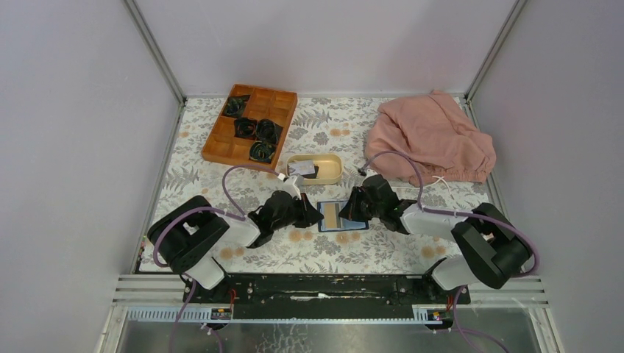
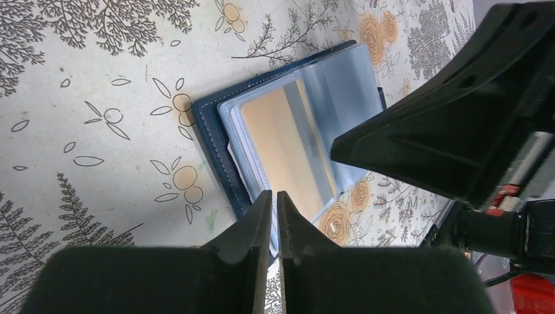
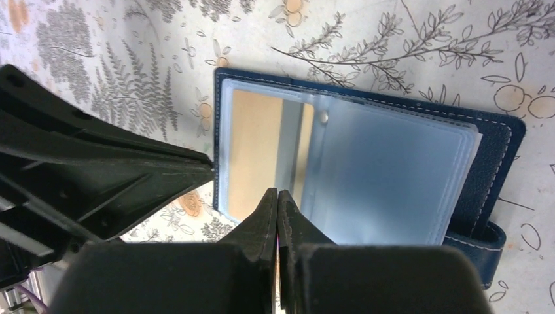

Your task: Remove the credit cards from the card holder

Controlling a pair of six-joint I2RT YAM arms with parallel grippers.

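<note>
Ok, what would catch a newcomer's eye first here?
The navy card holder lies open in the middle, a tan card showing through its clear sleeve, with the left gripper and right gripper shut at its two sides. Behind, a pink cloth is heaped far right and a wooden tray sits far left.

Floral table [image 1: 188,165], card holder [image 1: 342,217], dish [image 1: 316,180], tray [image 1: 283,99], cloth [image 1: 430,140]

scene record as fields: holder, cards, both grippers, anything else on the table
card holder: navy-blue folding card holder, open flat on floral tablecloth, between the grippers
card inside: tan card with grey stripe, in clear sleeve
dish: beige oval dish holding white card and black card
left gripper: shut, at holder's edge
right gripper: shut, at sleeve edge
other: wooden compartment tray, pink cloth
</note>
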